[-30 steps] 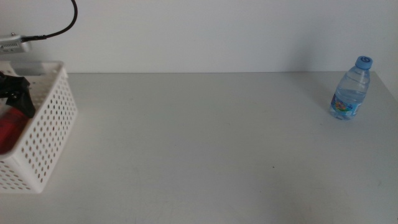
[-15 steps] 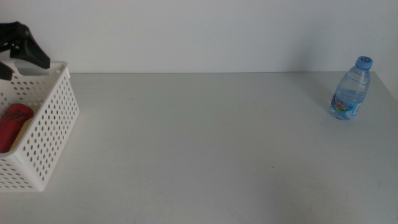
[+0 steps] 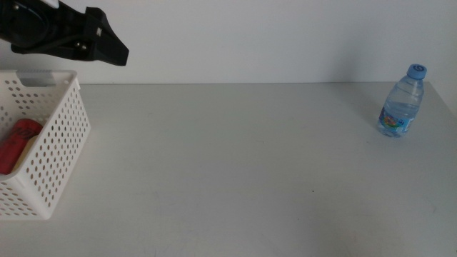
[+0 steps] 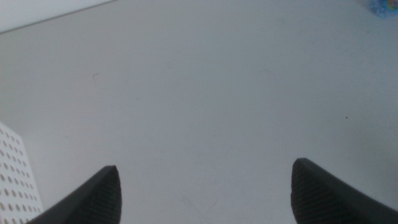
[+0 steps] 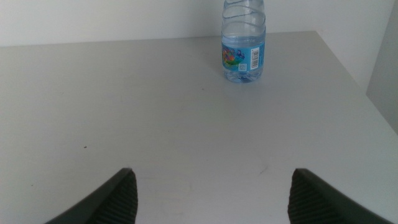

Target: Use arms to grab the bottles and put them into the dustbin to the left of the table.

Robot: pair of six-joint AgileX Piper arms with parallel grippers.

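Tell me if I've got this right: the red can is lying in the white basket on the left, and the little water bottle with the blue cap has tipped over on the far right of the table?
Not quite. The water bottle stands upright, blue cap on top, as the middle view and the right wrist view show. The rest holds: the red can lies in the white basket on the left, and the bottle is at the far right of the table.

The table [image 3: 235, 164] lies bare across its middle — open passage from the dustbin [image 3: 50, 153] at nine o'clock to the water bottle [image 3: 401, 101] standing upright at two o'clock. The left gripper [image 3: 107, 46], jaws spread, hangs above the dustbin's far rim — the only thing overhead.
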